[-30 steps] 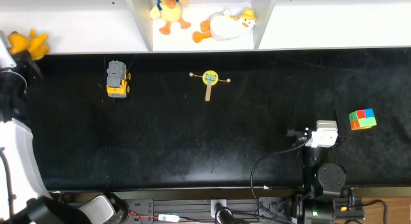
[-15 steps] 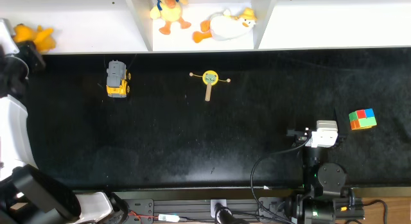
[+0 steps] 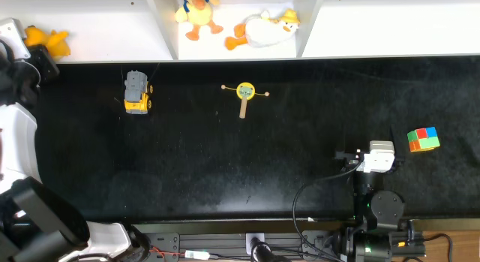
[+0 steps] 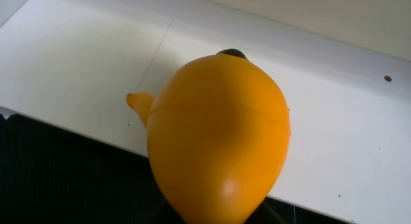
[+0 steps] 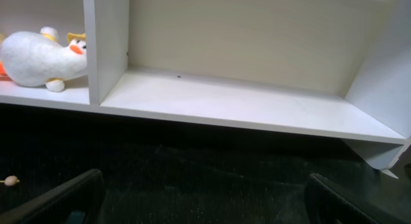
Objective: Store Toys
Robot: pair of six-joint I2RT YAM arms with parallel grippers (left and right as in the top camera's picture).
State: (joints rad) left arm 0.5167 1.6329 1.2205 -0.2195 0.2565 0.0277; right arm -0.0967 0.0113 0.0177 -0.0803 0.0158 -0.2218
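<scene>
The left arm's fingers (image 3: pixel 43 61) appear closed on the smooth orange egg-shaped toy (image 4: pixel 218 140), held at the front lip of the white shelf's left compartment (image 4: pixel 70 63), floor straight ahead; the right arm's fingers (image 5: pixel 64 198) gape empty, well apart.

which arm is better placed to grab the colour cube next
Right. The colour cube lies near the right hand, which is open; the left hand is far off, holding the orange toy.

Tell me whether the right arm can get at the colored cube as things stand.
Probably yes. The colored cube sits alone on the black mat beside the right gripper, which is open, with nothing between them.
</scene>
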